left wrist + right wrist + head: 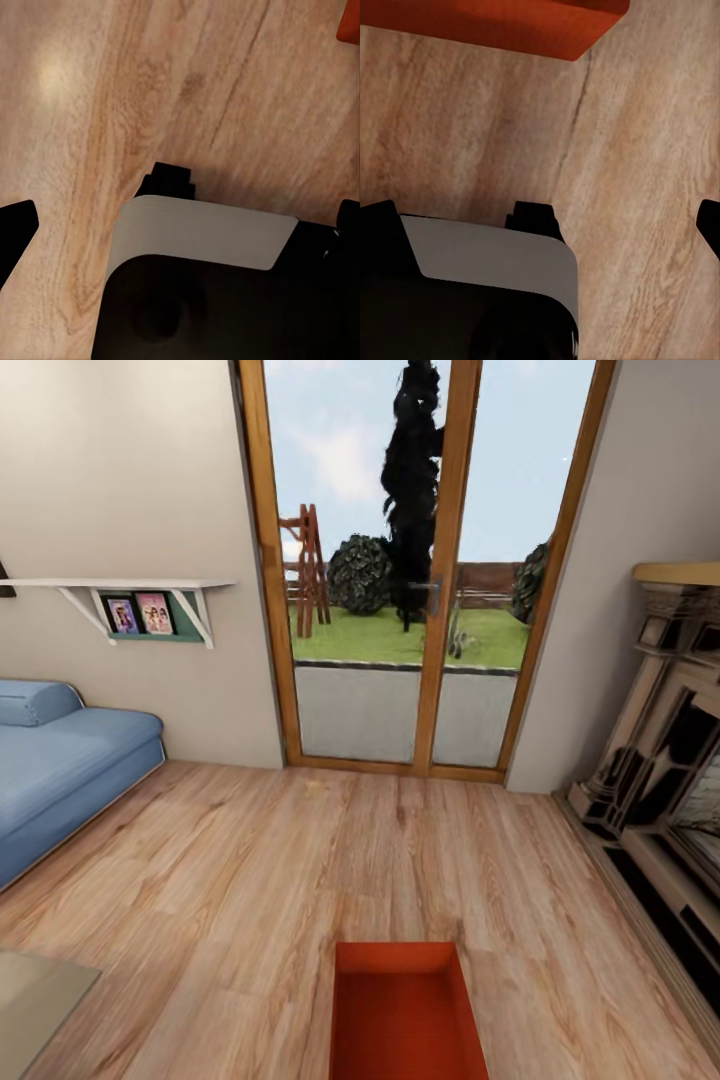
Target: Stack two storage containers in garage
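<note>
One storage container shows in the head view, an orange-red rectangular plastic bin with plain smooth walls, a flat bottom and no lid. It sits low in the middle of that view, directly in front of the robot, above the light wood-plank flooring of the living room; whether it rests on the planks or is carried cannot be told. The planks have a warm, streaked grain with darker knots.

Ahead stands a tall glazed door in an orange-brown wooden frame, giving onto a lawn, a dark cypress and a round shrub. On the cream wall to the left hangs a thin white shelf on angled brackets, with framed photographs under it. Below lies the padded blue sofa, and a grey rug corner reaches the lower left. A dark fireplace surround with pale stone trim fills the right.

Both wrist views look down on wood grain past black and white casing; the right wrist view catches an orange-red wall of the container, the left a small corner. Both end effectors look open.
</note>
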`<state>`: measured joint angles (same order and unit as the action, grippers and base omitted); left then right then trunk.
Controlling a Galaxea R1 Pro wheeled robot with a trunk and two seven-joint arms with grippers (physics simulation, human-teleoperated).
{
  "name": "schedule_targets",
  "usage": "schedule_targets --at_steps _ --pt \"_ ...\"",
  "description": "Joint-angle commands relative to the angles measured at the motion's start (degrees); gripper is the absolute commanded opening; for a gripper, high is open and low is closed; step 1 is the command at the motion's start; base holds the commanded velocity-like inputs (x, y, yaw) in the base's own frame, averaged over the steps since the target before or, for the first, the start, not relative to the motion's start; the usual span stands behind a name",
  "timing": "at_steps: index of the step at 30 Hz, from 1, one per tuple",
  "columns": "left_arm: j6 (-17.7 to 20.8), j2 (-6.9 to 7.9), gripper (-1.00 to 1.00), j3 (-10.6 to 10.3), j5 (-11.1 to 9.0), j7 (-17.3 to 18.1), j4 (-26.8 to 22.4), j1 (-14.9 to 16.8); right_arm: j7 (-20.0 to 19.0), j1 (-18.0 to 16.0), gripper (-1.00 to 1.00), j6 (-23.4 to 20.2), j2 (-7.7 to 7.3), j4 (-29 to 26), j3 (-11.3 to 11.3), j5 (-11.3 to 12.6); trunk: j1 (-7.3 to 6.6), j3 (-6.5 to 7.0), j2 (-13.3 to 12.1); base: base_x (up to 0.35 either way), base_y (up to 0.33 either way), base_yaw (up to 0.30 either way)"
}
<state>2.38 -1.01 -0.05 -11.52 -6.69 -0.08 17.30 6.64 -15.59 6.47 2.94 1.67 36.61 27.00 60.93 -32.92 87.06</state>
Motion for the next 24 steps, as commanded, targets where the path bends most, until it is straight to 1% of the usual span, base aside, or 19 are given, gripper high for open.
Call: schedule_targets --at_steps 1,6,19,24 --pt "0.17 -0.02 1.0 -0.04 -0.35 -0.16 -0.01 0.03 0.04 -0.06 1.0 0.3 0.06 0.18 0.48 0.51 0.0 -0.05 0.03 0.019 0.0 0.0" --pt "0.17 -0.1 1.0 -0.04 -0.34 -0.16 -0.01 0.02 0.04 -0.06 1.0 0.3 0.05 0.18 0.48 0.51 0.0 -0.05 0.03 0.008 -0.08 0.0" --pt "0.17 -0.04 1.0 -0.04 -0.32 -0.16 -0.01 0.07 0.04 -0.06 1.0 0.3 0.06 0.18 0.48 0.51 0.0 -0.05 0.03 0.002 -0.256 0.0" --pt "0.17 -0.04 1.0 -0.04 -0.35 -0.16 -0.01 0.04 0.04 -0.06 1.0 0.3 0.05 0.18 0.42 0.57 0.0 -0.05 0.03 0.003 -0.055 0.0"
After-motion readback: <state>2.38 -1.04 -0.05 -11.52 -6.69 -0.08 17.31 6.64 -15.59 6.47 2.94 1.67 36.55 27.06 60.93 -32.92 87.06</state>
